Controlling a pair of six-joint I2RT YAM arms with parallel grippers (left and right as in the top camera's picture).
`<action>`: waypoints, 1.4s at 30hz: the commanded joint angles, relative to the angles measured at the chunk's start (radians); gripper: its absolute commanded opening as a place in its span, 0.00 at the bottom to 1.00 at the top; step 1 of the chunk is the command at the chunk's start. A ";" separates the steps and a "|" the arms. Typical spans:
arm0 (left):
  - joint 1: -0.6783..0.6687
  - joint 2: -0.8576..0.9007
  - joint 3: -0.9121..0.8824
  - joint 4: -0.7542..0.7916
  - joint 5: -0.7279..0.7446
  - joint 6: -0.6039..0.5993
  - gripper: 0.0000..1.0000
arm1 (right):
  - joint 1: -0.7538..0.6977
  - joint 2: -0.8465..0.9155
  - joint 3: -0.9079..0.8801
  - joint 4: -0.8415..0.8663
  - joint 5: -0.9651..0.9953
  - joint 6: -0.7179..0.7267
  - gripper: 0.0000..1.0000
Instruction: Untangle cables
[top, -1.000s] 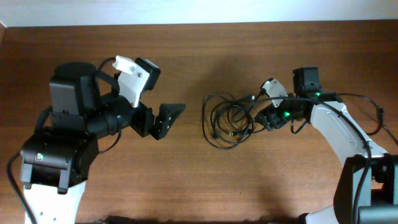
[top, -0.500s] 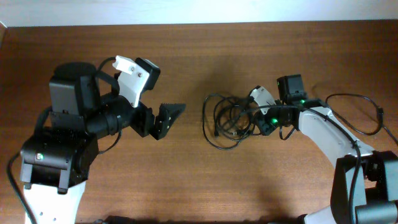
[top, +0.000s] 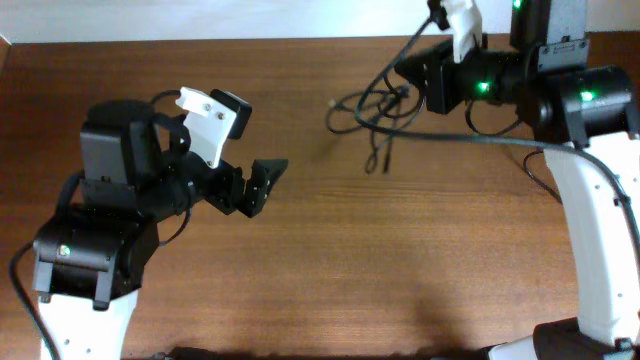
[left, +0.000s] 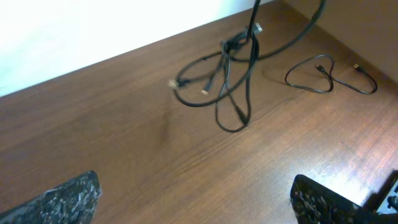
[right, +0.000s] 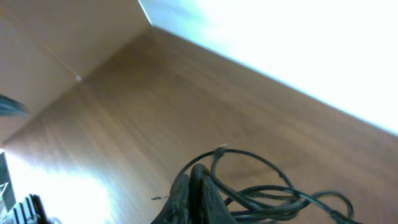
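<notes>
Currently the right fingers (right: 194, 190) are clamped on the cables (top: 368, 112), which hang farther back over the counter (top: 400, 250) than a second ago. The left fingers (top: 270, 172) gape wide, empty.

Bright, even light from above, with only faint, soft shadows on the brown table (top: 330, 260) near the cables (left: 235, 46). Blown out to plain white along the wall (right: 298, 50) in both wrist views, with pale glare on the wood at lower left of the right wrist view. Sharp overhead, blurred up close on the right gripper (right: 189, 186).
</notes>
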 joint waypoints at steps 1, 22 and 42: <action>0.002 0.059 0.013 0.004 0.011 -0.001 0.99 | 0.070 -0.019 0.154 0.006 -0.024 0.042 0.04; 0.003 0.158 0.013 0.149 0.163 0.143 0.00 | 0.098 -0.019 0.275 0.212 -0.393 0.617 0.04; 0.027 0.157 0.013 0.048 -0.225 0.130 0.13 | -0.616 -0.014 0.274 0.685 -0.273 0.583 0.04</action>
